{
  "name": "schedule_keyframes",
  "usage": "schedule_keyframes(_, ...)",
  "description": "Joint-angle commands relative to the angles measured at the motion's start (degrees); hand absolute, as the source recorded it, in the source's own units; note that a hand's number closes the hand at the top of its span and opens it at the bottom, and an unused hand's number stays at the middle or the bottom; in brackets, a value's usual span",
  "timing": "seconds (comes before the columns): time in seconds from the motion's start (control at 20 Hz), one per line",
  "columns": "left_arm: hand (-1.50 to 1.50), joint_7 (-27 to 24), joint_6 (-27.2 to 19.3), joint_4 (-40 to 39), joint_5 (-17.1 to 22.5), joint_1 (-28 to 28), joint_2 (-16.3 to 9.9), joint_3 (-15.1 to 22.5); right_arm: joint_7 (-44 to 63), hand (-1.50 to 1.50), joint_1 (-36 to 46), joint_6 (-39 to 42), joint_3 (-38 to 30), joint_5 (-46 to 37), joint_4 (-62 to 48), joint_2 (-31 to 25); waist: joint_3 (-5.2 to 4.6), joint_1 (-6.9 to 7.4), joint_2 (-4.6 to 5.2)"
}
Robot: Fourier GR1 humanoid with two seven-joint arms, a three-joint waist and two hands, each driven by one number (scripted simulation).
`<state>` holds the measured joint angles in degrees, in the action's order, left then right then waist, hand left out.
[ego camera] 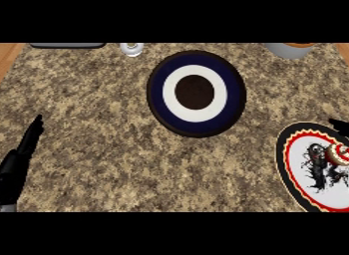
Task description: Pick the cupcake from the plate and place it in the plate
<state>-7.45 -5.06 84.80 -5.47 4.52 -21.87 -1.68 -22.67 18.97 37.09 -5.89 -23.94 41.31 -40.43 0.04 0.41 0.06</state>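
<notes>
cupcake [342,154] | pale, red-swirled top (small) | on red-rimmed plate [295,174] | right hand [345,125] beside, fingers unclear | left hand [19,159] straight

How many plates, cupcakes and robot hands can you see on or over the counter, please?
Plates: 2, the dark blue plate and the red-rimmed plate
Cupcakes: 1, the cupcake
Hands: 2, the left hand and the right hand
Total: 5

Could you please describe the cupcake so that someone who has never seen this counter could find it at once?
Start at the speckled counter and go to its near right corner, where a white plate with a red and black rim lies. The cupcake sits on that plate's right side; unlike the dark ringed plate mid-counter, this plate holds something.
</notes>
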Motion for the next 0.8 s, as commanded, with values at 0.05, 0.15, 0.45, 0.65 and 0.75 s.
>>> schedule_keyframes(0.05,0.00,-3.6,2.0,-1.5,-0.4,2.3,0.5,-2.3,-2.2,1.50,-0.3,-0.2,-1.6,0.4,0.1,1.9,-0.03,-0.14,-0.05)
schedule_keyframes(0.15,0.00,-1.8,0.5,-2.7,-3.1,-0.8,2.4,-1.0,-4.7,1.50,1.6,-0.2,-1.9,-0.5,-2.3,0.9,-0.02,-0.17,-0.01)
schedule_keyframes(0.45,0.00,-1.0,2.8,1.5,-3.4,2.2,3.0,-2.7,-5.1,1.50,2.6,-3.9,-1.8,-3.0,-3.1,2.6,-0.03,-0.09,-0.04)
schedule_keyframes(0.65,0.00,-2.2,2.8,-2.0,-3.1,-1.2,3.3,-2.7,-6.6,1.50,10.6,-13.2,-0.4,-7.8,-10.4,4.1,0.11,1.48,0.58)
schedule_keyframes(0.75,0.00,0.7,3.5,1.2,-4.1,-2.5,2.8,-0.7,-3.6,1.50,14.9,-18.4,0.6,-10.4,-10.1,4.9,0.27,3.43,1.12)
